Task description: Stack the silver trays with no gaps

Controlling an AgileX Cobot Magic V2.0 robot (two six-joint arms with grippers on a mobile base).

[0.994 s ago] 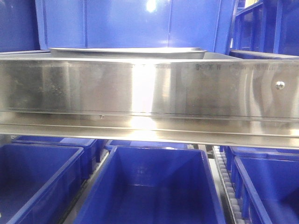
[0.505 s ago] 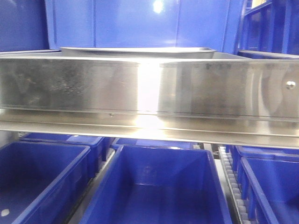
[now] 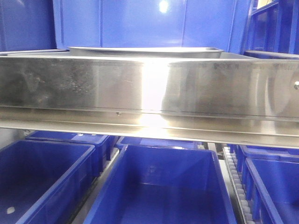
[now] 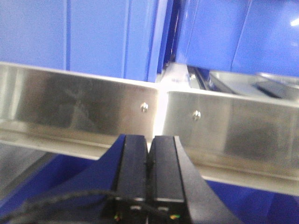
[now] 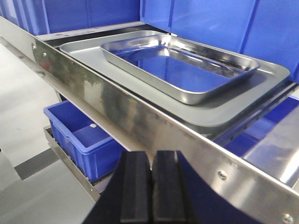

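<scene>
Tray (image 5: pixel 180 65) sits past front rail (image 5: pixel 140 121), ahead of right fingers (image 5: pixel 149 186), long axis slanting away rightward. Right arm nearer imo. Both fingers pressed together, empty; left ones (image 4: pixel 148 163) too.

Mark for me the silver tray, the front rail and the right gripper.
silver tray (image 5: pixel 180 70): right wrist view, on its shiny floor.
front rail (image 3: pixel 93 86): front view, on its brushed face, left of the glare.
right gripper (image 5: pixel 151 184): right wrist view, at the seam between its closed black fingers.
</scene>
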